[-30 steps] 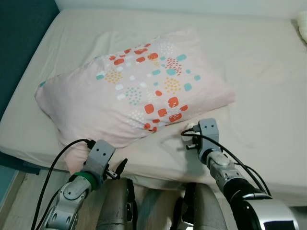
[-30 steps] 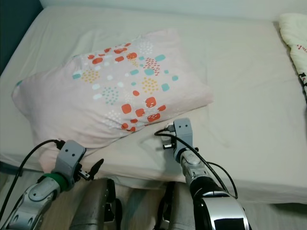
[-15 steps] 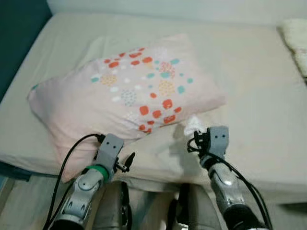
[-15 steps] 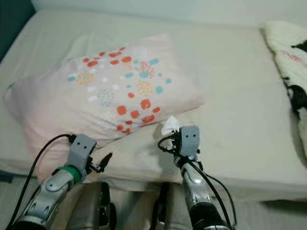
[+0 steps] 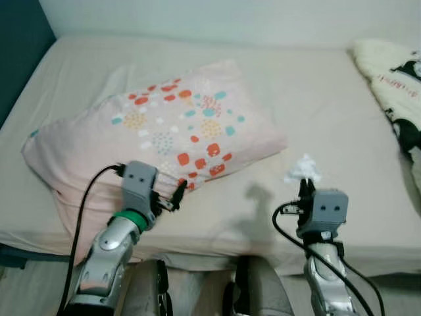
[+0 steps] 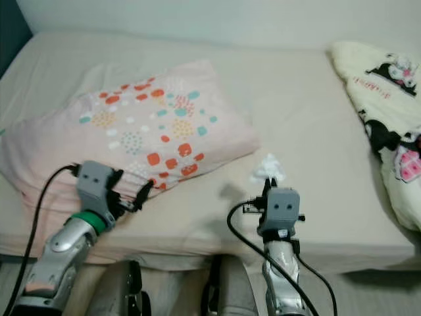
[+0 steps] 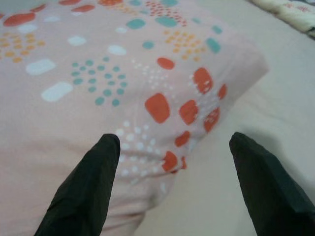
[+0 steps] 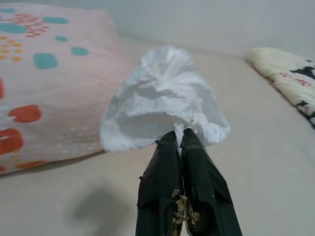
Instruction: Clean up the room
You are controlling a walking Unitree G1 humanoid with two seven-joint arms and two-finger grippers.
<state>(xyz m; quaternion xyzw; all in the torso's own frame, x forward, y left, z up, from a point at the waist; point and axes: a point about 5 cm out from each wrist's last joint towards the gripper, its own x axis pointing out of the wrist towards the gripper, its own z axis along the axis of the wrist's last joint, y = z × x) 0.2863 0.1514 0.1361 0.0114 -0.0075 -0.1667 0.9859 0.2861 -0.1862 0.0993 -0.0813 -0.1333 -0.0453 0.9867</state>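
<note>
Your right gripper (image 8: 179, 142): 2 fingers pressed together, pinching crumpled white tissue (image 8: 162, 101) by its lower edge; tissue sits just beyond fingertips, lifted above bed sheet (image 5: 329, 112), right of pink pillow (image 5: 158, 135). Your left gripper (image 7: 172, 162): fingers spread wide, holding nothing, poised over near corner of pillow with its orange and teal spots. Cream blanket (image 6: 385, 112) with cartoon print lies at far right of bed; its pink lettering too small to read.

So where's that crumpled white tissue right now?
The tissue is pinched in the right gripper, held above the bed just right of the pillow.
</note>
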